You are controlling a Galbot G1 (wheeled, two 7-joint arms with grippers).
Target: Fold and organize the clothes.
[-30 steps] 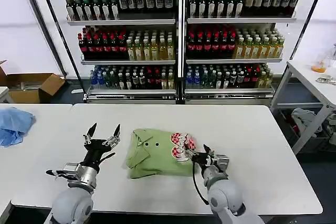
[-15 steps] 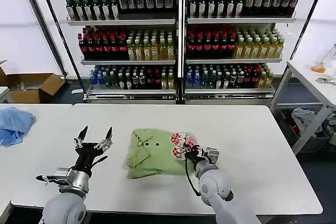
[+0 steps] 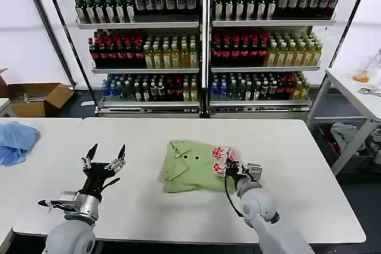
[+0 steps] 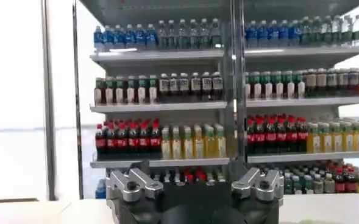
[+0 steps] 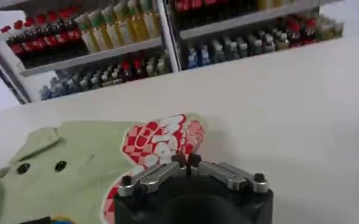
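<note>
Drink shelves lined the back; on the white bench the shirt lay mid-bench, folded small. Right pincer was pinched shut on its right edge, left pincer spread empty. Folding looked mostly done, just placing left.

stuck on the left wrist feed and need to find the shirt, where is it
Observer: The green polo shirt lies folded on the white table, to the right of your left claw.
Operator: anything holding it
Observer: Yes, the right claw is shut on its right edge, at the red-and-white graphic.
Operator: is my claw touching it
Observer: No, it is open, apart from the shirt, over bare table.
</note>
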